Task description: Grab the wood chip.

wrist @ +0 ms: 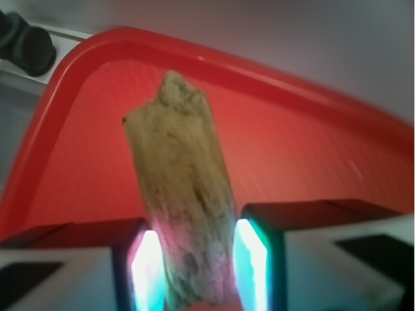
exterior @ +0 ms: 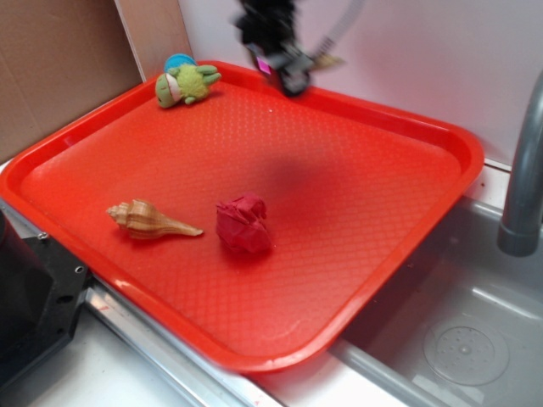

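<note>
The wood chip, a rough grey-brown sliver with a jagged tip, stands clamped between my two lit fingers in the wrist view. My gripper is shut on its lower end, and the chip points away over the red tray. In the exterior view the gripper hangs blurred above the tray's far rim. A small tan piece juts out beside it, which looks like the chip.
On the tray lie a tan striped seashell, a crumpled dark-red paper ball and a green plush toy in the far left corner. A sink and grey faucet post are at the right.
</note>
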Tool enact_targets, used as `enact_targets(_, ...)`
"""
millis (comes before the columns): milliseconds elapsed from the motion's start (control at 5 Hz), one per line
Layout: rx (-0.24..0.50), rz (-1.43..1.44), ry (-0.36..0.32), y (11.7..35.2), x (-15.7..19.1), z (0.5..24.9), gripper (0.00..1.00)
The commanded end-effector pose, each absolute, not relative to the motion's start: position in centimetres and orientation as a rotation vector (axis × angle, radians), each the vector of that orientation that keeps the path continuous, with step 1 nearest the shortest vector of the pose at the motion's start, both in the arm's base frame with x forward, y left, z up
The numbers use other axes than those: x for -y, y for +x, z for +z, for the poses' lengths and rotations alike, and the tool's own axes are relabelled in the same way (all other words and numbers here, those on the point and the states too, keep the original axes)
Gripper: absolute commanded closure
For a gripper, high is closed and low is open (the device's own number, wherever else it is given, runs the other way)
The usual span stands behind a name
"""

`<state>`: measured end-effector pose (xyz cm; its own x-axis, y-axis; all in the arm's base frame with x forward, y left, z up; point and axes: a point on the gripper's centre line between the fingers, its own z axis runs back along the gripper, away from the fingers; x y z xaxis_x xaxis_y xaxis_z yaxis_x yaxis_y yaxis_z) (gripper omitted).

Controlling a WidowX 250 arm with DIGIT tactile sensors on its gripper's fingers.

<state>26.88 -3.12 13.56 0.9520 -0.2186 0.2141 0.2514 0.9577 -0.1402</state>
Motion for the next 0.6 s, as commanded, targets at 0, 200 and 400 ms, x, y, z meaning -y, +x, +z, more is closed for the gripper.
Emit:
enact_targets(0, 0.304, 0.124, -0.174, 21.8, -2.0, 22.0, 1.00)
enact_targets(200, 0.259, 0.317, 0.090, 20.1, -3.2, 22.5, 1.00)
enact_targets(400, 0.215, 0.266, 0.165, 20.6, -2.2, 21.9, 1.00)
